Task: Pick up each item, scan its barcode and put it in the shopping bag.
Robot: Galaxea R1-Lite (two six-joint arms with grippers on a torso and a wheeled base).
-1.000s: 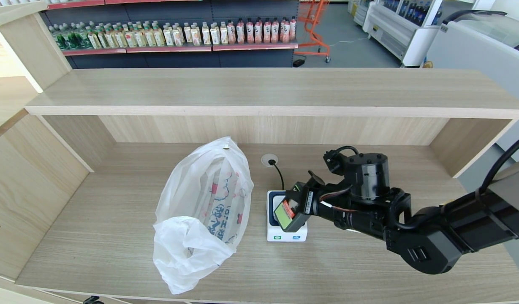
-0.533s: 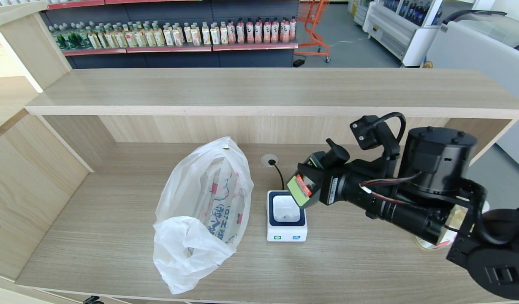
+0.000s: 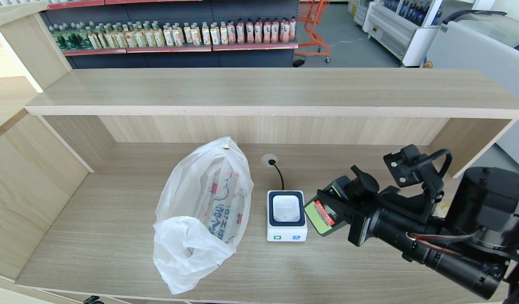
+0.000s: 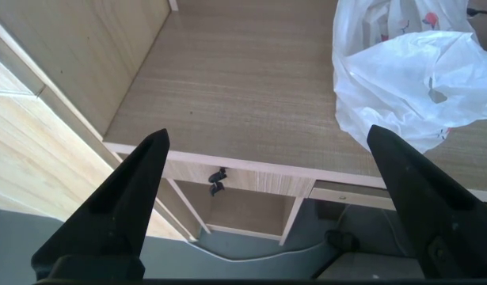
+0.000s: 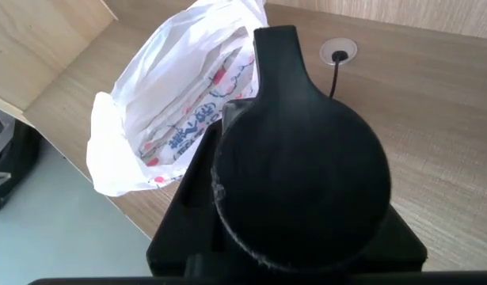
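Evidently the right gripper (image 3: 332,202) pinches a box (image 3: 321,213) (light, stiff, I'd judge) by its sides, beside the scanner (image 3: 286,233).

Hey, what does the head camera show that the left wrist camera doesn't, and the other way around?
Only the head view: the scanner, the right gripper shut on a green box, and the shelf of bottles behind. Only the left wrist view: the left gripper, open, near the front edge of the counter, and a small black fitting under that edge. Both: the white shopping bag and the wooden counter.
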